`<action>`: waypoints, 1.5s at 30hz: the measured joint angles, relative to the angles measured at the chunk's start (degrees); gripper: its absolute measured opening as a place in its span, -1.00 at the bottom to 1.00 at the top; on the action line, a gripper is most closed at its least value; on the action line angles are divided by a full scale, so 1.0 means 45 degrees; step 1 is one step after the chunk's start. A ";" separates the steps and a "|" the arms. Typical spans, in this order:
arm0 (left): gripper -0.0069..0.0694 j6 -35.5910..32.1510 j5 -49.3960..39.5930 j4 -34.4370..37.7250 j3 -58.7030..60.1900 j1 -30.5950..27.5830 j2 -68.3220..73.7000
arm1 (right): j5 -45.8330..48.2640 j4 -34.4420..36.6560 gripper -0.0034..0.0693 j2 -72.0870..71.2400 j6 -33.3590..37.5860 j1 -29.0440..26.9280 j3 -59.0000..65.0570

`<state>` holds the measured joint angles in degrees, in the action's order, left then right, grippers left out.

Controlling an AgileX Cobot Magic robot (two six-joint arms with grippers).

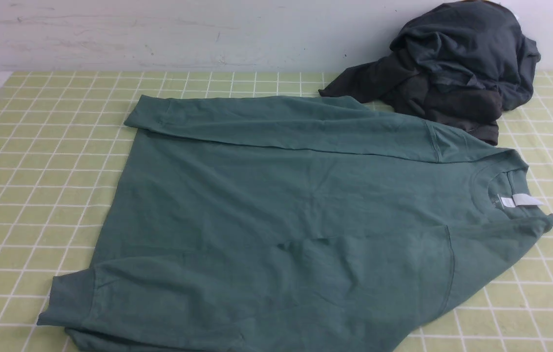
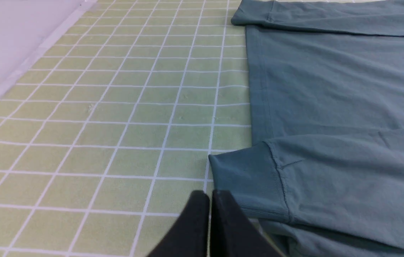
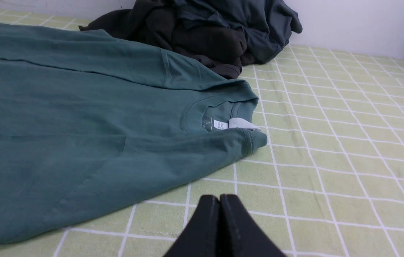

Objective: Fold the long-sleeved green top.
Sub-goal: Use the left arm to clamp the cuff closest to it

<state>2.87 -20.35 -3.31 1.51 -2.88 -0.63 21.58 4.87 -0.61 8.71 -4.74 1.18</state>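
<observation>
Both our claws hover shut and empty: left gripper (image 2: 210, 195) beside the near cuff (image 2: 248, 178), right gripper (image 3: 219, 199) off the collar (image 3: 220, 107) end. Beyond, the green long-sleeved top (image 1: 281, 195) lies flat on the checked table (image 1: 37, 146), sleeves (image 1: 281, 122) laid across its body, which we judge readied for halving. Farthest, dark clothes (image 1: 452, 73) sit heaped aside.

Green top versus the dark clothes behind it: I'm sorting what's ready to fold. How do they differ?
The green long-sleeved top is muted teal; the dark clothes are charcoal. The green long-sleeved top lies spread flat, sleeves laid over its body; the dark clothes sit bunched in a heap. The top covers the middle of the checked cloth; the dark clothes sit far right, by the wall. Both rest on that cloth.
</observation>
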 joint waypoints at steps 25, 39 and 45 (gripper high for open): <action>-0.82 0.0000 0.0026 0.0000 0.0000 0.0000 0.0000 | 0.0000 0.0000 -0.94 0.0000 0.0000 0.0000 0.0000; -0.82 -0.0015 0.5362 -0.0505 0.0040 0.0000 0.0000 | -0.5534 0.0888 -0.94 0.0000 -0.0175 0.0000 0.0091; -0.82 0.1147 0.9390 -0.0214 0.0040 0.0000 0.0000 | -1.0220 0.1657 -0.94 0.0000 -0.2747 0.0000 0.0091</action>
<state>8.03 21.90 -4.27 1.68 -2.88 -0.63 -24.41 12.33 -0.61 -3.65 -4.74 1.59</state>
